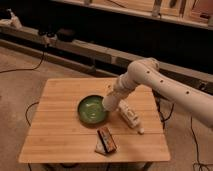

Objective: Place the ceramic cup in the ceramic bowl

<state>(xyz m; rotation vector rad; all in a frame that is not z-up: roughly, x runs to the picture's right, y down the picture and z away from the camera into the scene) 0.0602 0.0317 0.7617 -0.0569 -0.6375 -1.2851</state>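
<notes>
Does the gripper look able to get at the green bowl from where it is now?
Probably yes. The gripper hangs at the bowl's right rim, jaws shut, and nothing stands between them; the white tube lies off to the right.
</notes>
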